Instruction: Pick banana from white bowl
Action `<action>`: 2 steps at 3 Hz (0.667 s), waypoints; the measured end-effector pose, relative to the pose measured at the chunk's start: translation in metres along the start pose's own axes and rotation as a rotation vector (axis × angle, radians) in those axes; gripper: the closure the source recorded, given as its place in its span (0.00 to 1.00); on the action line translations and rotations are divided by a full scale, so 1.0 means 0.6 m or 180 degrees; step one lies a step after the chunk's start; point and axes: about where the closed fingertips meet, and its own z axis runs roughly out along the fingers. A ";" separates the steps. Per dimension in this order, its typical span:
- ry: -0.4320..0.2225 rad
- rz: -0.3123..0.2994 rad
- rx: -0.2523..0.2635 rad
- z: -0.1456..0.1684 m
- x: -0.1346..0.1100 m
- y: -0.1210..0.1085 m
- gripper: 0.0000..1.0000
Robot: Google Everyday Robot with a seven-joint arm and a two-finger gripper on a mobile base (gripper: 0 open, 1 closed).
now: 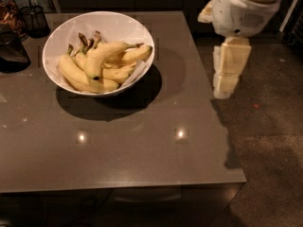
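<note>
Hanging off to the right of the desk (142, 145), my gripper (226, 74) points down over the floor (270, 126). It is well apart from the white bowl (118, 21). My jaws are open. I hold nothing that I can see.

The banana (106, 52) I want is in the white bowl, on the far left part of the desk. It is the long, bent one, and it lies on top of the other bananas (78, 77). Its little black tip points down to the front and its dark stem points to the right. I think it sits on top, and that makes it the easy one to take first. The sloping sides of the bowl keep the fruit from rolling away.

A dark wire-mesh cup (35, 20) stands just behind the bowl on the left, out of my way. My arm is off to the side, I think, because I have not yet reached in.

I see no words, names or stickers to read on anything.
</note>
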 end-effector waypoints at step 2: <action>0.0014 -0.0444 -0.0085 0.048 -0.074 -0.114 0.00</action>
